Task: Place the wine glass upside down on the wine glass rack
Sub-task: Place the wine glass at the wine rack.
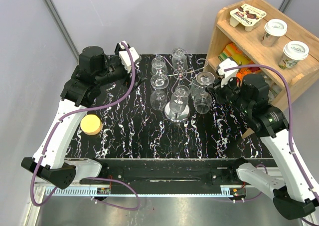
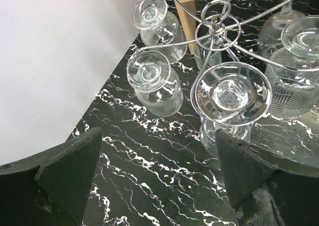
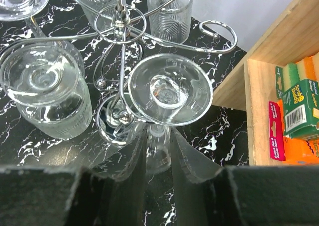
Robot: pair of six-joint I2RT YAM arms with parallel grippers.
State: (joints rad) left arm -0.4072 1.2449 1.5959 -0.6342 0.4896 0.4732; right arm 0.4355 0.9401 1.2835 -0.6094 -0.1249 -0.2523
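Note:
The chrome wine glass rack (image 1: 177,72) stands mid-table on its mirror disc base (image 1: 175,115), and several clear glasses hang from it foot up. My right gripper (image 1: 211,90) is shut on a wine glass (image 1: 202,97), held upside down at the rack's right side. In the right wrist view my gripper (image 3: 158,151) pinches the glass just under its round foot (image 3: 169,89), close below a curled rack arm (image 3: 222,34). I cannot tell whether the foot rests on the wire. My left gripper (image 1: 133,66) is open and empty at the back left, and also shows in the left wrist view (image 2: 157,176).
A wooden shelf (image 1: 259,46) stands at the back right, close behind my right arm, with paper cups on top and sponge packs (image 3: 299,111) inside. A yellow round object (image 1: 91,124) lies at the table's left. A grey wall runs along the back.

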